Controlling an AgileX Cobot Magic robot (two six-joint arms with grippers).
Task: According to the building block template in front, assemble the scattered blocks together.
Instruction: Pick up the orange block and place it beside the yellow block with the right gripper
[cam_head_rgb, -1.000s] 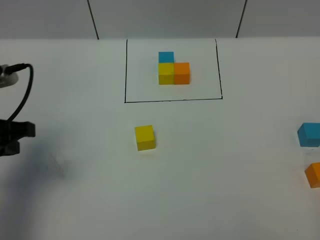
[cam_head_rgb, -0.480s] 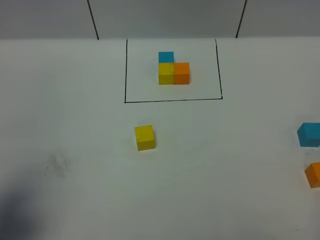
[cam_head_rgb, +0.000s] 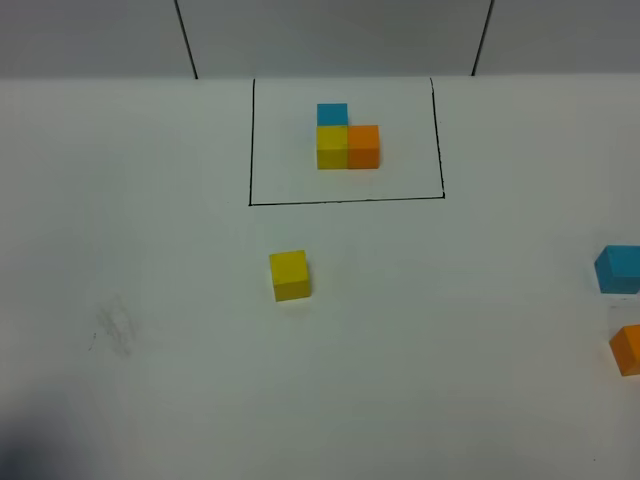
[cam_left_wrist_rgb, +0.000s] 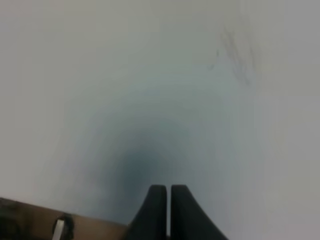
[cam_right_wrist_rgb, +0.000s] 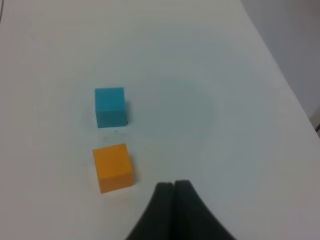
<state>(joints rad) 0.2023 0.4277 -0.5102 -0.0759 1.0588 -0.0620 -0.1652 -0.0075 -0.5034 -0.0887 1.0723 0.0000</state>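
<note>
The template (cam_head_rgb: 347, 138) is an L of blue, yellow and orange cubes inside a thin black rectangle at the back centre. A loose yellow cube (cam_head_rgb: 289, 275) sits in front of the frame. A loose light blue cube (cam_head_rgb: 619, 269) and a loose orange cube (cam_head_rgb: 628, 350) lie at the right edge. The right wrist view shows the blue cube (cam_right_wrist_rgb: 110, 107) and the orange cube (cam_right_wrist_rgb: 113, 167) apart, beside my shut, empty right gripper (cam_right_wrist_rgb: 173, 186). My left gripper (cam_left_wrist_rgb: 168, 189) is shut and empty over bare table. Neither gripper shows in the high view.
The white table (cam_head_rgb: 450, 380) meets a grey back wall. A faint grey smudge (cam_head_rgb: 115, 328) marks the table at the left. The table's edge runs close to the left gripper.
The left arm, seen at the left edge one second ago, has withdrawn out of the high view. Its shadow has shrunk into the bottom left corner. The cubes have not moved.
</note>
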